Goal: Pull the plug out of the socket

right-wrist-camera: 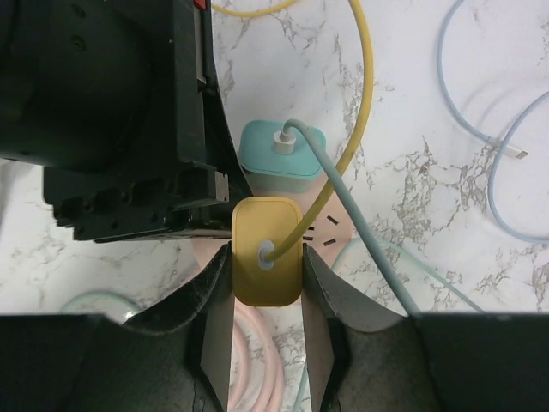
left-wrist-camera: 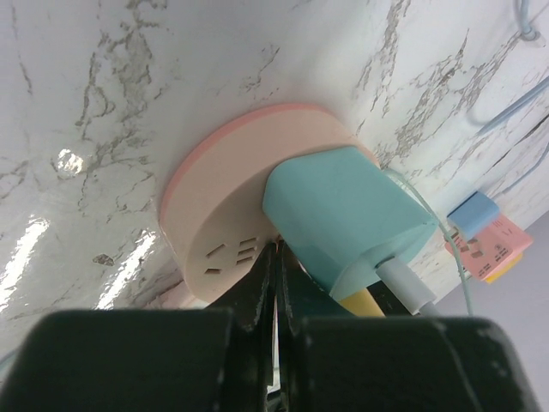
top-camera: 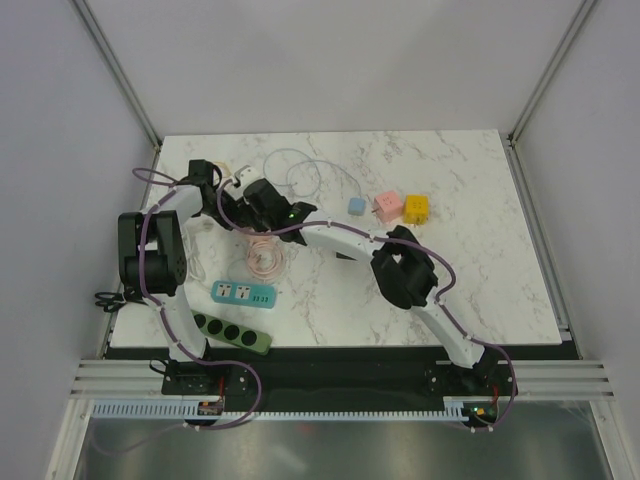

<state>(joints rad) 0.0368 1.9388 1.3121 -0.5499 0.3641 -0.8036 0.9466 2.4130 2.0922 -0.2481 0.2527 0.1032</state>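
Because both arms reach into the far-left corner of the marble desk [top-camera: 480, 270], I list that cluster first. Item 1: round pink socket [left-wrist-camera: 223, 197], lying flat on the marble near the far-left corner, with spare slots showing on its face. Item 2: yellow plug [right-wrist-camera: 268, 287], pulled out of the socket and held just above it, its yellow cable [right-wrist-camera: 369, 86] arcing toward the far edge. Item 3: teal charger [right-wrist-camera: 281, 153], seated in the socket just beside the yellow plug, with a grey-green cable [right-wrist-camera: 360, 230] leading out of its top. Item 4: right gripper [right-wrist-camera: 266, 254], clamped on the yellow plug, one finger against each side. Item 5: left gripper [left-wrist-camera: 276, 266], fingers pressed together with nothing between them, tips on the socket face right next to the teal charger. Item 6: pale blue cable [right-wrist-camera: 512, 153], loose on the marble toward the far edge. Item 7: pink cable coil [right-wrist-camera: 257, 339], just on the near side of the socket. Item 8: three cube adapters in a row near the middle of the desk: blue [top-camera: 356, 205], pink [top-camera: 386, 206], yellow [top-camera: 417, 209]. Item 9: teal power strip [top-camera: 243, 293] toward the near-left corner. Item 10: dark green power strip [top-camera: 232, 333] at the near edge, just beside the teal one.
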